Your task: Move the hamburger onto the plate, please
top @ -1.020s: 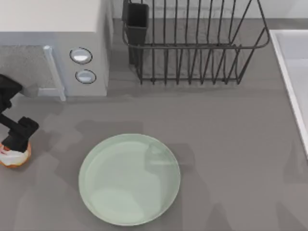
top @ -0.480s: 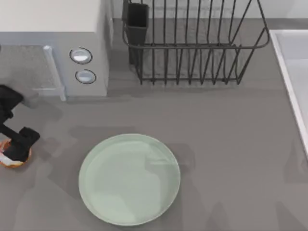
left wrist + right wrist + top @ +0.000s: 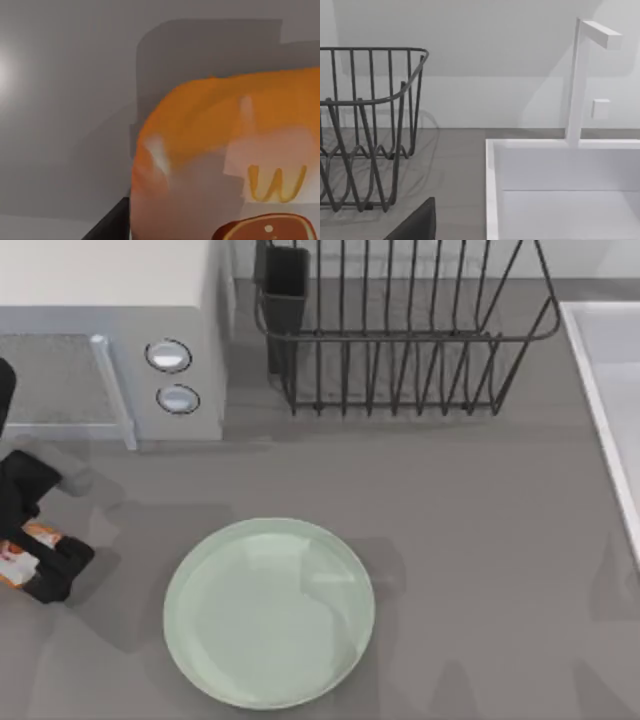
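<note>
At the near left edge of the grey surface [image 3: 470,540], the left gripper [image 3: 30,558] is clamped around the hamburger [image 3: 20,545], its dark fingers [image 3: 55,570] pressed against the orange-and-white lump. In the top view the hamburger sits between those fingers at the far left, apart from the plate [image 3: 269,612] and to its left. In the left wrist view the hamburger [image 3: 225,160] is very close, with an orange wrapper, a pale patch bearing a yellow logo, and a brown printed bun at the frame's edge.

The pale mint-green plate lies near the front, a little left of the centre, with nothing on it.

Farther back on the left stands a light grey microwave [image 3: 110,330] with two round knobs [image 3: 168,355]. A dark wire dish rack [image 3: 400,330] stands at the back centre, and a white sink [image 3: 610,410] runs along the right edge.

The right wrist view shows the dish rack [image 3: 365,130], the sink [image 3: 560,190] and its white tap [image 3: 585,75]; whether the right gripper is open or closed cannot be told.
</note>
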